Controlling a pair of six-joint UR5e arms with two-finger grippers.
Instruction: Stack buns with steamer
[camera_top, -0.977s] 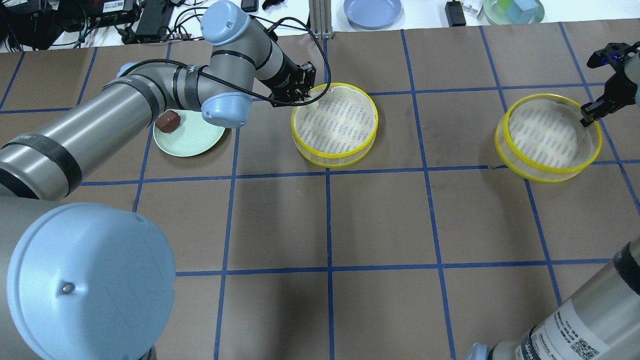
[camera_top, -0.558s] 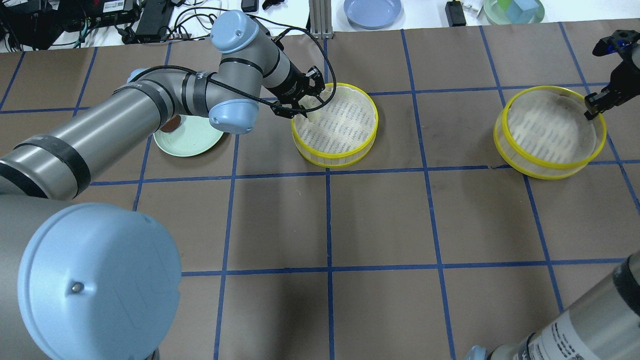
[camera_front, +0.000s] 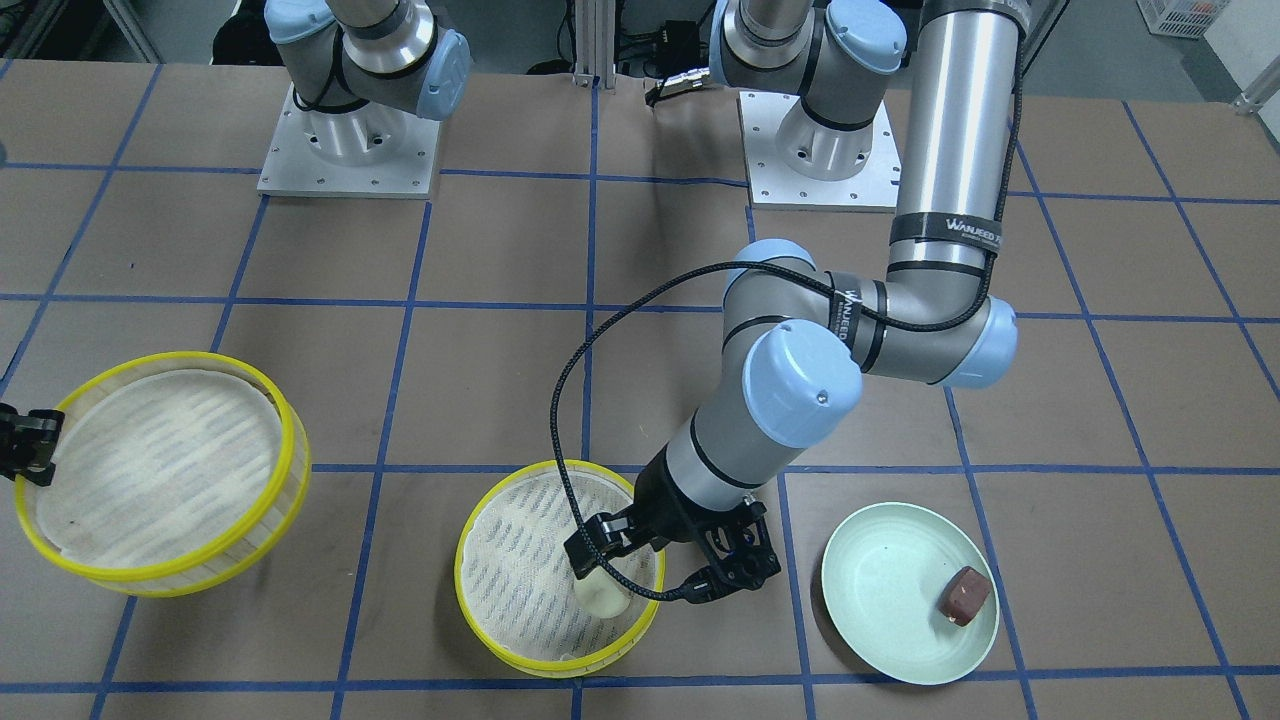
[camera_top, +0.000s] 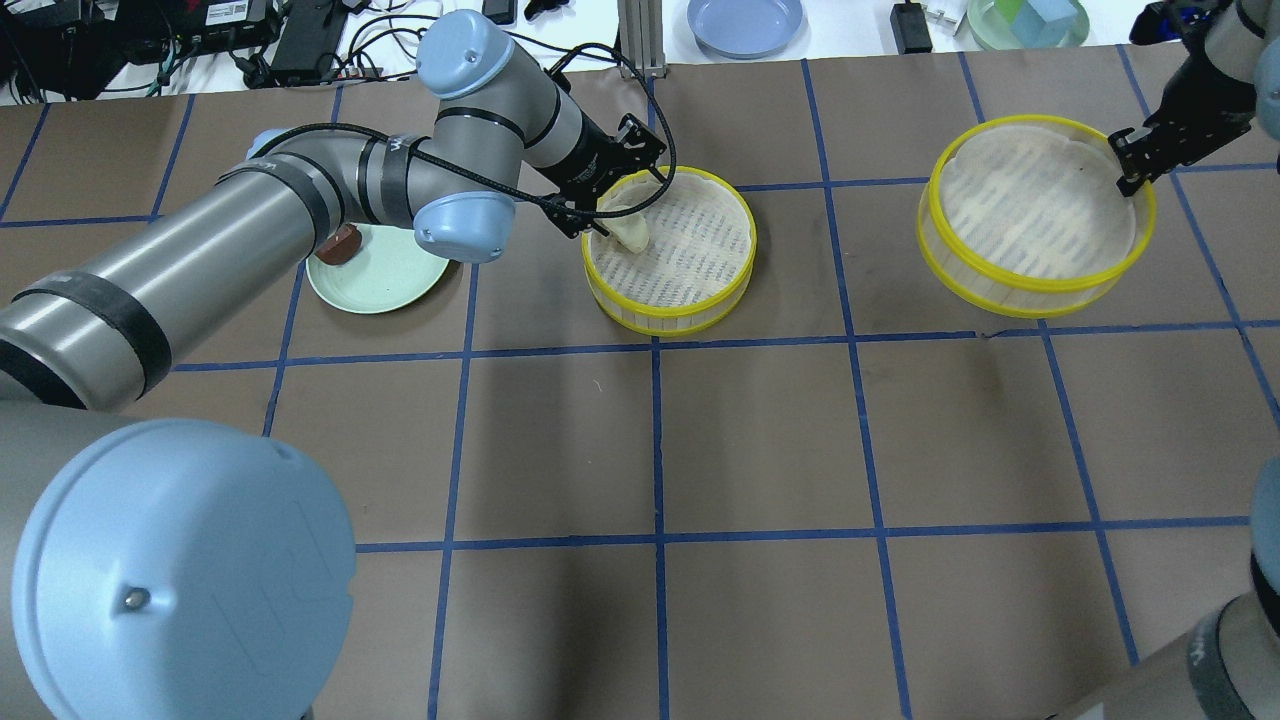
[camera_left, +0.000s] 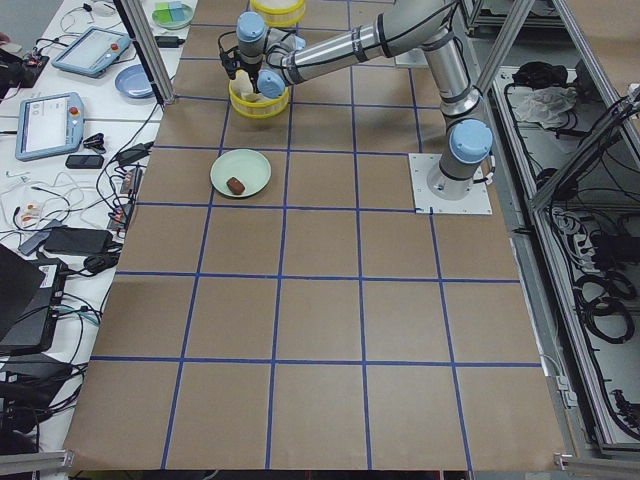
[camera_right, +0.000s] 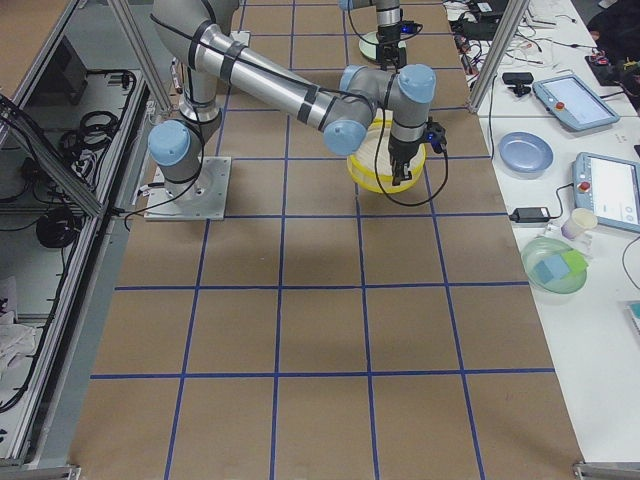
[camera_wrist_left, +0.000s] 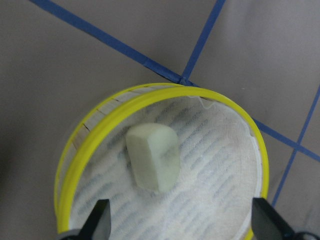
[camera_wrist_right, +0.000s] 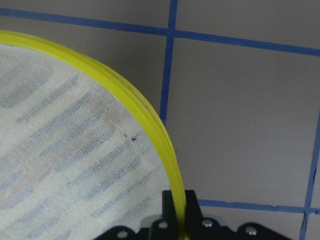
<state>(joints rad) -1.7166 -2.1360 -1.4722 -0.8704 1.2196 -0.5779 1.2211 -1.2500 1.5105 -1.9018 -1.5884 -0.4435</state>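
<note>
The cream bun (camera_top: 632, 232) lies on the mesh floor of the middle steamer tray (camera_top: 745, 262), near its left wall; it also shows in the front view (camera_front: 600, 598) and the left wrist view (camera_wrist_left: 152, 157). My left gripper (camera_top: 625, 190) hangs open just above it, fingers apart and empty. My right gripper (camera_top: 1130, 165) is shut on the far right rim of the second steamer tray (camera_top: 1030, 205) and holds it off the table. The wrist view shows the rim (camera_wrist_right: 145, 120) between the fingers. The brown bun (camera_front: 965, 597) sits on the green plate (camera_front: 890, 590).
A blue plate (camera_top: 745, 22) and a green bowl of blocks (camera_top: 1028, 22) stand on the white strip past the table's far edge, with cables and devices (camera_top: 300, 35) at far left. My left arm's wrist (camera_top: 460, 225) overhangs the green plate.
My left gripper has opened and let the cream bun down into the middle tray. My right gripper has lifted the second tray and carried it up and leftward.
</note>
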